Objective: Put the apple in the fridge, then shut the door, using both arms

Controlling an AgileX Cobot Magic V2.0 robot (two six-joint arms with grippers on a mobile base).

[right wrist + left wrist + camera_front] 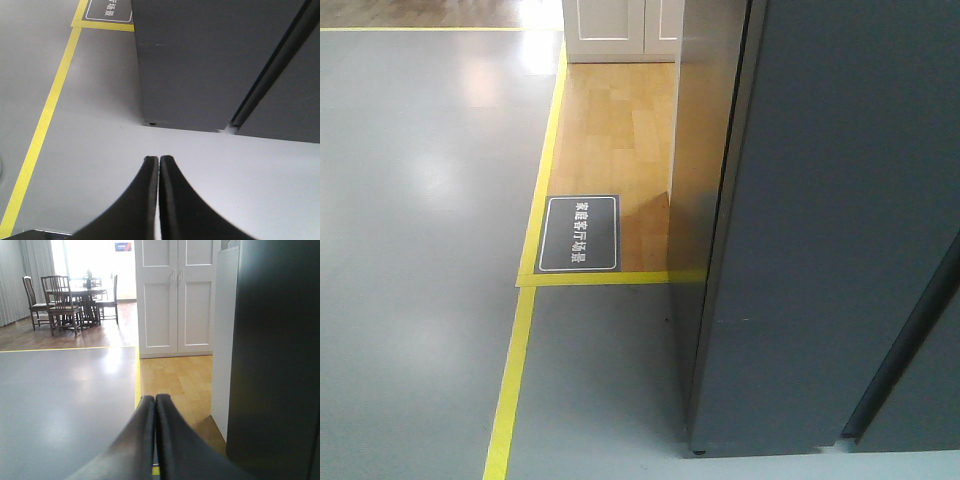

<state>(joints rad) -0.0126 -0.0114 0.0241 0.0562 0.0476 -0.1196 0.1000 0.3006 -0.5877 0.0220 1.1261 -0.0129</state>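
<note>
Fridge [840,230] standing shut, apple unseen; both grippers, left [155,401] and right [159,161], are hanging pinched together, empty; opening the door comes next.

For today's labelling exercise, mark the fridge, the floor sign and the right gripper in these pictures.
fridge [800,250]: front view, on its dark grey outer face.
floor sign [579,233]: front view, on the middle of the dark plate with white characters.
right gripper [159,160]: right wrist view, between the shut black fingertips.

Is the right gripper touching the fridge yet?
Apart. The right wrist view shows the right gripper, fingers closed together, with a clear stretch of grey floor between its tips and the base of the fridge.
</note>
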